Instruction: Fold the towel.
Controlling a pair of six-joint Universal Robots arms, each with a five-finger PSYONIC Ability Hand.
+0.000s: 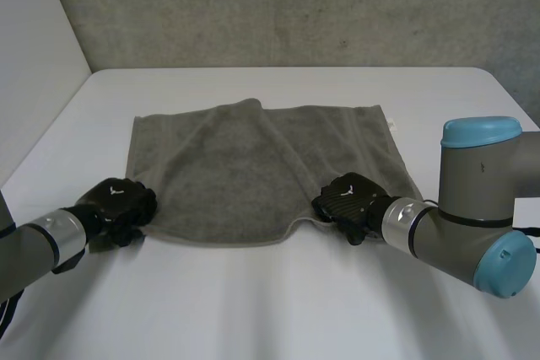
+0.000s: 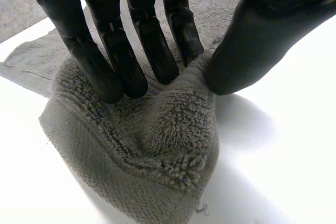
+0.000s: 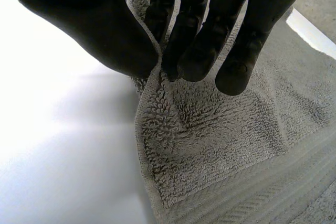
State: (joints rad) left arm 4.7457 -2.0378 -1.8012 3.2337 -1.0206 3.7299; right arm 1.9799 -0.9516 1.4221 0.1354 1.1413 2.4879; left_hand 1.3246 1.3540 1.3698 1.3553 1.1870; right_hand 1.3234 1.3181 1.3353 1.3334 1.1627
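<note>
The towel [image 1: 253, 158] lies spread on the table [image 1: 270, 309]. The left hand [image 1: 122, 201] pinches its bunched near-left corner between fingers and thumb. The right hand [image 1: 350, 196] pinches the near edge further right the same way. Both grips look shallow, so a lift could slip the cloth free, and uneven holds could skew the fold.
</note>
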